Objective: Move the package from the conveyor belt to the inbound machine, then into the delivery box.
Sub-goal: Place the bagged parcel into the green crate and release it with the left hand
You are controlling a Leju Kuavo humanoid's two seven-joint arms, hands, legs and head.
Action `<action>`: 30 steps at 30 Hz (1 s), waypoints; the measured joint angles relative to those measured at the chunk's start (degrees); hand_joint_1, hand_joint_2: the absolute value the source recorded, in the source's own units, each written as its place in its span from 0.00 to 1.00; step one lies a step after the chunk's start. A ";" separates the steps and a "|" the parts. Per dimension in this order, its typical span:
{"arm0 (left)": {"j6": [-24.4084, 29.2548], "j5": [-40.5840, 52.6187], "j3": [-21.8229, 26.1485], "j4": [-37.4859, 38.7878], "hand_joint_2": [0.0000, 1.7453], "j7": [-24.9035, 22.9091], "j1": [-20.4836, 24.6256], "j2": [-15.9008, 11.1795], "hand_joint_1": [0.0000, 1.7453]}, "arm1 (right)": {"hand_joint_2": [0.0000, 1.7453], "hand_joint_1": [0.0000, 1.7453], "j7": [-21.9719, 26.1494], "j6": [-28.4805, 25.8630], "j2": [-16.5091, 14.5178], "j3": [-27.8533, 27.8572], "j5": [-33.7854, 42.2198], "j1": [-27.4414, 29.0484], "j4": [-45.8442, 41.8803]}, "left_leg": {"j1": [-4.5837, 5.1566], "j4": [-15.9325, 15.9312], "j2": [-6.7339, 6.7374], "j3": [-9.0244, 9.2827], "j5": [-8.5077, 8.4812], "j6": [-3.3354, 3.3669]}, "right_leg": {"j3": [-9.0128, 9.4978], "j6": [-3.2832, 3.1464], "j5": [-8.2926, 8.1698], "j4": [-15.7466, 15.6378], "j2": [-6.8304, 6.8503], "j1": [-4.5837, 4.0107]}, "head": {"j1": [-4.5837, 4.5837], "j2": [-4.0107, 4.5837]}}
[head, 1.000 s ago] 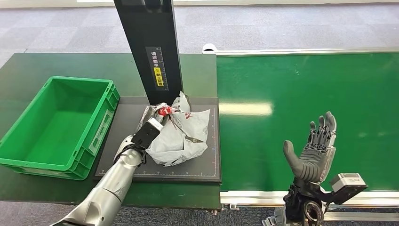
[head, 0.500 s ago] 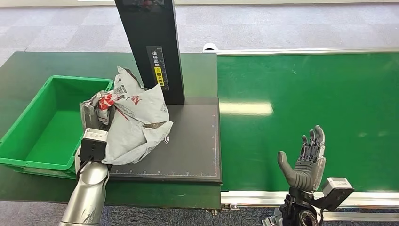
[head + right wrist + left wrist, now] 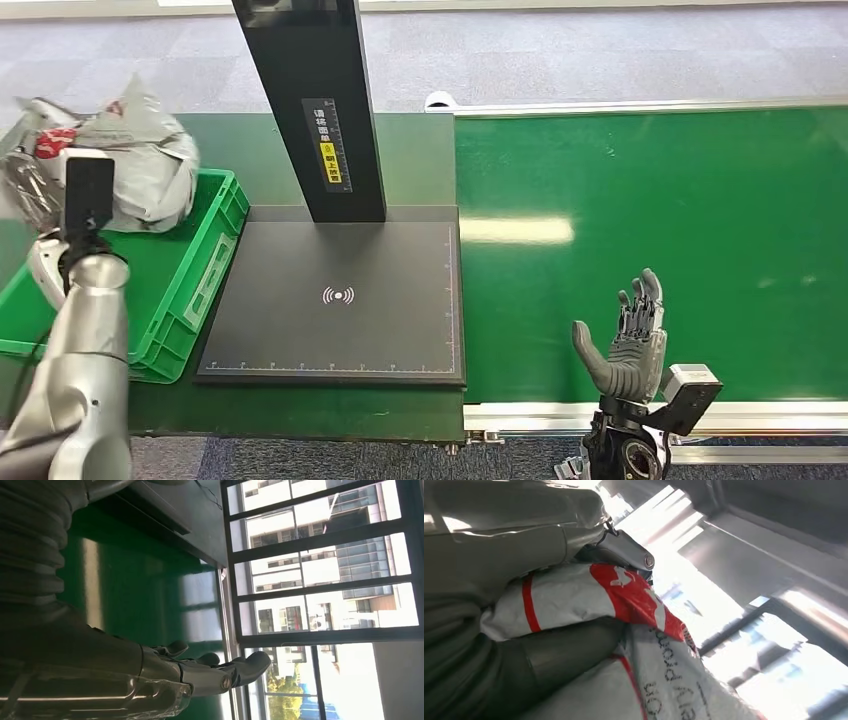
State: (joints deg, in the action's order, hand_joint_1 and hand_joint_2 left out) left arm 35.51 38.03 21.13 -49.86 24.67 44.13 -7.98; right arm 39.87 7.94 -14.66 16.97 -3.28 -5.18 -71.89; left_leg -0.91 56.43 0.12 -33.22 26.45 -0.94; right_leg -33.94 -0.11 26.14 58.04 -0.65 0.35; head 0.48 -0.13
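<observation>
1. Left hand (image 3: 35, 190) is raised at the far left of the head view, above the far-left corner of the green plastic delivery box (image 3: 222, 250). Fingers are clamped on the package; the wrist camera block hides most of them.
2. Crumpled grey plastic mailer package with red print (image 3: 140, 160) is off the surfaces, held in the air over the box's far edge. Left wrist view shows the package (image 3: 589, 597) pressed against the thick grey thumb (image 3: 564, 655), with a dark fingertip over the top of it.
3. The box sits on the dark green tabletop (image 3: 410, 150), just left of the scanner pad.
4. Black flat inbound machine pad with a white wireless symbol (image 3: 340, 300) lies bare, touching or just beside the box edge. Its black upright column with a yellow label (image 3: 310, 100) stands at the pad's far side.
5. Green conveyor belt (image 3: 650, 220) runs right of the pad, with a metal rail along the near edge.
6. Right hand (image 3: 628, 345) is upright over the belt's near edge, palm turned left, fingers apart, holding nothing. Right wrist view shows the same: fingers (image 3: 220, 672) extended over the green belt.
</observation>
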 joint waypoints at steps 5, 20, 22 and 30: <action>2.38 10.38 2.38 14.84 1.00 -9.19 6.95 -6.72 1.00 | 1.00 0.00 0.00 2.32 0.27 0.74 -0.77 -1.11 2.21 | -0.01 0.00 -0.02 -0.13 -0.01 -0.02 | -0.07 0.01 0.01 0.00 0.01 -0.01 | -0.03 0.01; -4.14 16.67 5.81 24.74 1.00 -12.42 15.28 -11.95 0.00 | 1.00 0.00 0.00 1.46 0.27 0.95 -2.06 -4.55 8.22 | -0.02 0.01 -0.07 -0.19 0.01 -0.02 | -0.10 0.01 0.00 -0.07 0.03 -0.01 | -0.03 0.01; -6.76 15.23 7.49 24.71 1.00 -9.87 15.35 -11.78 0.00 | 1.00 0.00 0.00 1.45 0.27 0.97 -2.01 -4.89 8.76 | -0.02 0.01 -0.07 -0.19 0.01 -0.02 | -0.10 0.01 0.00 -0.07 0.03 -0.01 | -0.04 0.01; -10.46 13.60 11.23 24.27 1.00 -6.02 16.25 -10.81 0.00 | 1.00 0.00 0.00 1.45 0.27 1.13 -1.93 -5.19 9.97 | 0.00 0.02 -0.08 -0.20 0.01 -0.02 | -0.10 0.01 0.00 -0.08 0.04 0.01 | -0.04 0.01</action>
State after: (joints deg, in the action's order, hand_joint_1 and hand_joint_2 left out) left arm 25.05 51.63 32.36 -25.59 18.65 60.38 -18.79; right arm 39.87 9.39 -14.39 18.10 -5.21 -10.37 -61.93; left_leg -0.91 56.44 0.05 -33.42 26.46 -0.96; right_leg -34.04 -0.09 26.14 57.96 -0.61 0.36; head 0.44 -0.12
